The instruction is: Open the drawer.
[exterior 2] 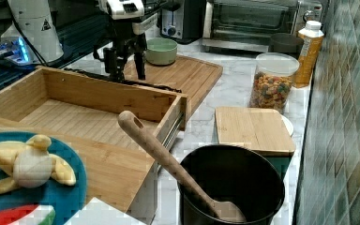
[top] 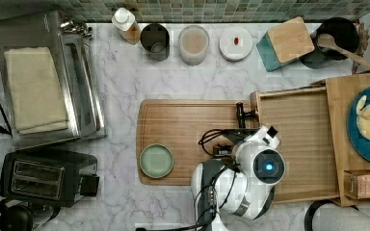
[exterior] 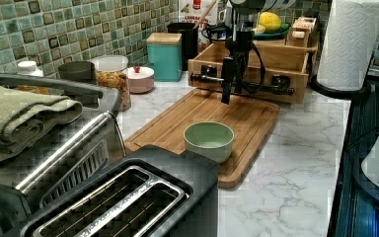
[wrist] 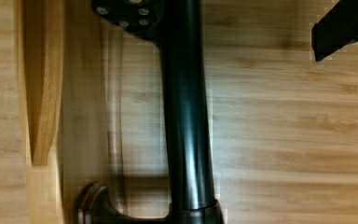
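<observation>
- The drawer (top: 298, 144) lies pulled out on the marble bench (top: 120, 82), its light-wood bottom bare; in the top view it sits right of the cutting board (top: 183, 130), and its front wall meets the board's right edge.
- Its long black bar handle (exterior: 242, 84) runs along the front, standing off the wood on two posts, over the board's right edge.
- The pincer (exterior: 231, 81) hangs straight down from the white arm at the handle, about midway along the bar in the left view.
- Its dark fingers (exterior 2: 139, 58) are spread apart in the right view, one on each side of the bar, not pressed against it; the wrist view shows the bar (wrist: 186, 112) running lengthwise with one fingertip (wrist: 342, 25) well off to its side.
- So the pincer is wide and holds nothing.
- A pale green bowl (top: 156, 160) stands on the board's corner, well apart from the handle.
- In the top view a teal box with a bamboo lid (top: 286, 43) sits beyond the drawer's back corner, beside a black pot (top: 337, 36) holding a wooden spoon (exterior 2: 168, 166).
- A blue plate of fruit (top: 368, 122) rests on the wooden top at the top view's right of the drawer.
</observation>
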